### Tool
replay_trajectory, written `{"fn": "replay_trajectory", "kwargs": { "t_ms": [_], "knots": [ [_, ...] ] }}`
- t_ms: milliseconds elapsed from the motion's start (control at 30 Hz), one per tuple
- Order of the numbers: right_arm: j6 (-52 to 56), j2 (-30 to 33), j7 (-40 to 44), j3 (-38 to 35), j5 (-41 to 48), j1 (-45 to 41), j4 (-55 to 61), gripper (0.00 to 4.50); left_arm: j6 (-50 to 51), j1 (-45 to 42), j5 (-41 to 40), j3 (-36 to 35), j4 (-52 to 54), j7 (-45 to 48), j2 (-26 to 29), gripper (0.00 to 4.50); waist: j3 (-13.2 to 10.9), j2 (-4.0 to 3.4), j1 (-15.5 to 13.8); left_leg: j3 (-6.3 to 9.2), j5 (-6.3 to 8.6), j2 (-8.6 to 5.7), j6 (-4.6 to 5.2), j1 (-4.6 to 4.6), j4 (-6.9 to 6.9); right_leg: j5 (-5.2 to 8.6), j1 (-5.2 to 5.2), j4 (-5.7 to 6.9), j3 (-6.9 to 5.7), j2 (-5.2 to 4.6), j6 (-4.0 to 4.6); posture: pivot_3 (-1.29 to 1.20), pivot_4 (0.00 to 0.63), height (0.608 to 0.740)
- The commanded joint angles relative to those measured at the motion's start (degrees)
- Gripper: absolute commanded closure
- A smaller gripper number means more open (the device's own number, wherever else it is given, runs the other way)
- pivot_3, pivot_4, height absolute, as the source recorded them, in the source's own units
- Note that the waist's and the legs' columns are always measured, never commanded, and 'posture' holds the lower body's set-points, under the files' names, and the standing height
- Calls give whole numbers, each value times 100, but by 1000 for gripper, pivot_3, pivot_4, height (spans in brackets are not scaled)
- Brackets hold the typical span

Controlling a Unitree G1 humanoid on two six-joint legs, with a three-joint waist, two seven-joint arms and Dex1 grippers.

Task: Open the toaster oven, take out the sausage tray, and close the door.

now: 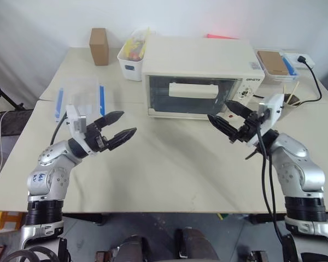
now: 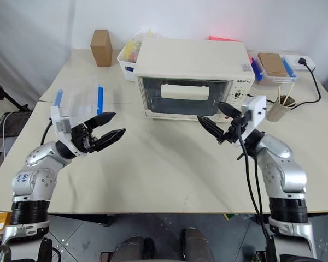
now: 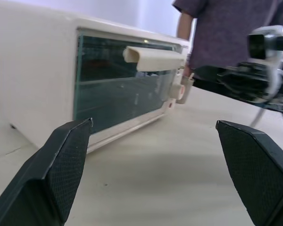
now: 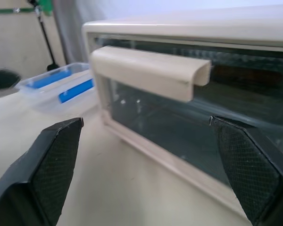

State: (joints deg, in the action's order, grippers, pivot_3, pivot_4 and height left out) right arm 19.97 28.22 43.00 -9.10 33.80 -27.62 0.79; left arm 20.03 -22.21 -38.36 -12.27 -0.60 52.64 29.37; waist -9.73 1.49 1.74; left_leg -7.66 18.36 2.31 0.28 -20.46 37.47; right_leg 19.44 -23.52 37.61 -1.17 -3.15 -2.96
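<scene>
The toaster oven [image 1: 199,76] stands at the far middle of the table [image 1: 175,174], and its door [image 1: 191,94] is shut, with the wide bar handle [image 1: 193,90] across the upper part of the glass. I cannot make out the sausage tray through the glass, so I judge it is inside. For me this is the very first step — nothing is opened yet.

My right gripper [image 1: 229,119] hangs above the table just in front of the oven's knob side, its fingers spread wide and holding nothing. My left gripper [image 1: 119,132] is also wide and empty, well apart from the oven, near the clear box with blue latches [image 1: 82,97].

For the next move I think I must bring one gripper up to the handle, close around the bar and pull it outward and down — the door looks hinged at the bottom, but that is my guess.

There is small dark lettering on the panel above the knobs, too small for me to read. I also see handwriting in blue on my left arm, which I cannot read either.
</scene>
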Motion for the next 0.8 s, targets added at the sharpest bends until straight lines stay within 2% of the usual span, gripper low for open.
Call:
{"fn": "replay_trajectory", "kwargs": {
  "t_ms": [33, 233, 400, 533, 667, 800],
  "knots": [
    [-294, -95, 214, 39, -124, -373, -289, 0, 32, -2, -103, -86, 256, -28, -9, 41, 0, 0, 3, 0, 0, 0, 0, -1, 1, 0, -1, 1, 0, 0, 0, 0, 150, 740],
    [-655, -321, 460, 125, -272, -719, -668, 0, 89, 131, -111, -112, 364, -75, -42, 41, 0, -1, 2, 0, -1, 2, 0, -1, 1, 0, -2, 3, 0, 0, 0, 0, 150, 740],
    [-815, -389, 675, 216, -312, -672, -582, 0, 165, 186, -111, -90, 400, -90, -56, 41, -1, -1, 2, 0, -1, 2, 0, -3, 1, 0, -3, 3, -1, -1, 0, 0, 150, 740],
    [-1608, -72, 1378, 526, -774, 123, -48, 0, 616, -247, -510, -425, 76, -378, -65, 41, -1, -1, -5, 5, 0, 3, -1, -3, -5, 0, -5, 2, -3, 1, 0, 0, 150, 740],
    [-2261, 68, 1589, 628, -1146, 478, -114, 0, 908, -804, -670, -619, -450, -370, 54, 41, -2, -1, 41, -4, -2, 8, -3, -5, -1, 0, -6, 1, 1, 9, 0, 0, 150, 740],
    [-2659, 76, 1677, 689, -1334, 569, -199, 0, 828, -1367, -394, -413, -1066, -121, 71, 927, -2, -2, 49, -10, -3, 8, -5, 4, 8, 0, -4, 13, 8, 9, 0, 0, 150, 740]
  ]
}}
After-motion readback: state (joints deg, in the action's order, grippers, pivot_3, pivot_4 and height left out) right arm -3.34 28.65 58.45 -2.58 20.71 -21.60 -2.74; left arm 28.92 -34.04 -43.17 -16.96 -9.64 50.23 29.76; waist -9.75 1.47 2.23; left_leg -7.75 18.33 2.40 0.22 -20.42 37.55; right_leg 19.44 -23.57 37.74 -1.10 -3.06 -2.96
